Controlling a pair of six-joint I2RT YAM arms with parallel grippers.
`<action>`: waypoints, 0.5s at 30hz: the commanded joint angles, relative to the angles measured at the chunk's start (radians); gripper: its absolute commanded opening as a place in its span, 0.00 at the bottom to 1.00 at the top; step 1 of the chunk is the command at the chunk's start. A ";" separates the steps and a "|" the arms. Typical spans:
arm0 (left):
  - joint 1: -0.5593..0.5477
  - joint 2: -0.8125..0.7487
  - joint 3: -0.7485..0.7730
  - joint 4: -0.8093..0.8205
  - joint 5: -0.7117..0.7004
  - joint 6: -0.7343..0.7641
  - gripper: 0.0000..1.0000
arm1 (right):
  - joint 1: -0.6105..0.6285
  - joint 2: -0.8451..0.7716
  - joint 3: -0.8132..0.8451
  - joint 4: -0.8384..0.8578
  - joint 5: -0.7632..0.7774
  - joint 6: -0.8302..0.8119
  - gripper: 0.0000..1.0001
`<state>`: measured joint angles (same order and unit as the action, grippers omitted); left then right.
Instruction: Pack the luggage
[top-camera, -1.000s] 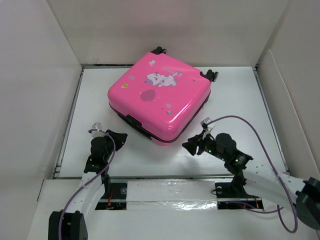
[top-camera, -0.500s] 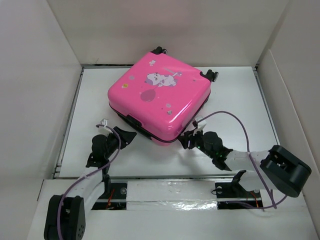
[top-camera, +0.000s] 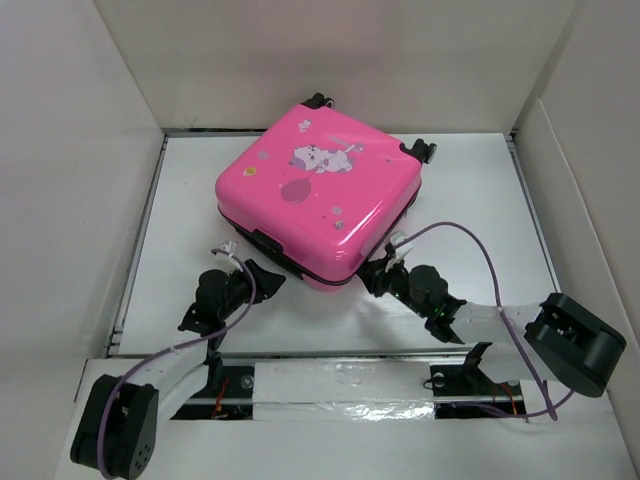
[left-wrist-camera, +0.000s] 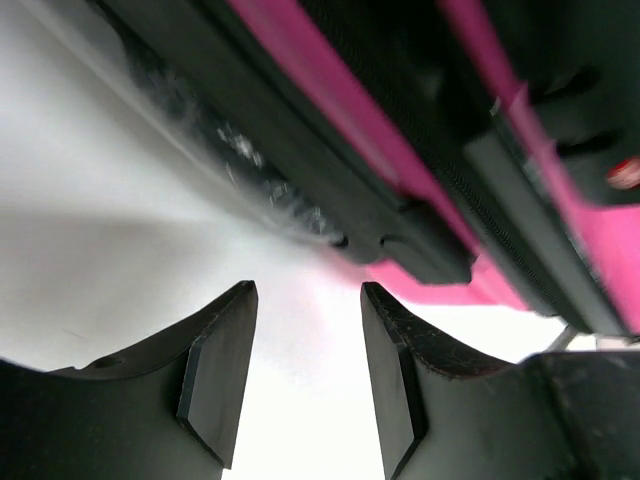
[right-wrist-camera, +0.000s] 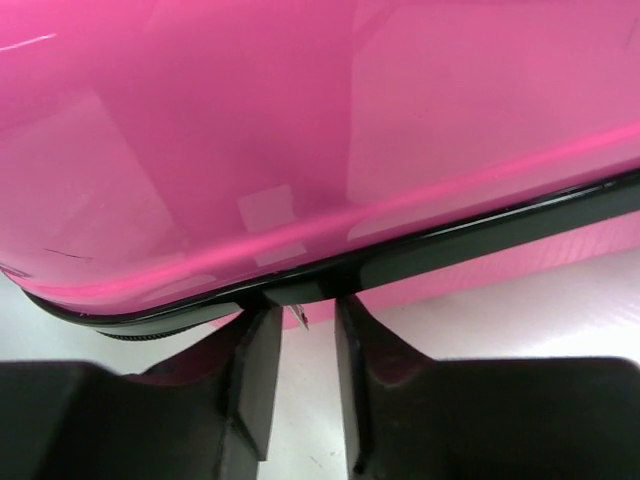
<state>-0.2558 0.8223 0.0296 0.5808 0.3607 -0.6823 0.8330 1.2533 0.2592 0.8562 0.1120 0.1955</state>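
Watching the pink suitcase (top-camera: 315, 190) sit shut on the table (top-camera: 480, 200), near edge just ahead of both grippers. Now my left gripper (left-wrist-camera: 305, 300), parted and empty, has crept closer; my right gripper (right-wrist-camera: 308, 312) has narrowed at the black seam (right-wrist-camera: 480, 225). Whether it pinches anything, I can't tell.

Left gripper (left-wrist-camera: 305, 290) wide, right gripper (right-wrist-camera: 305, 310) narrow

White-wrapped arms (top-camera: 480, 320), black joint housings (top-camera: 575, 345), looping purple cables (top-camera: 480, 245), matte black hand fingers (left-wrist-camera: 215, 375)
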 joint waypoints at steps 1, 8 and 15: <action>-0.113 0.040 0.065 0.090 -0.034 0.035 0.43 | 0.006 0.006 0.040 0.151 0.018 -0.018 0.28; -0.335 0.210 0.164 0.204 -0.221 -0.005 0.46 | 0.017 -0.014 0.042 0.152 -0.026 -0.011 0.00; -0.408 0.382 0.271 0.341 -0.304 -0.008 0.47 | 0.145 -0.149 -0.024 -0.047 0.020 0.079 0.00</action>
<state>-0.6575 1.1599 0.2020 0.7254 0.1520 -0.6773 0.8913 1.1740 0.2367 0.8066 0.1352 0.2211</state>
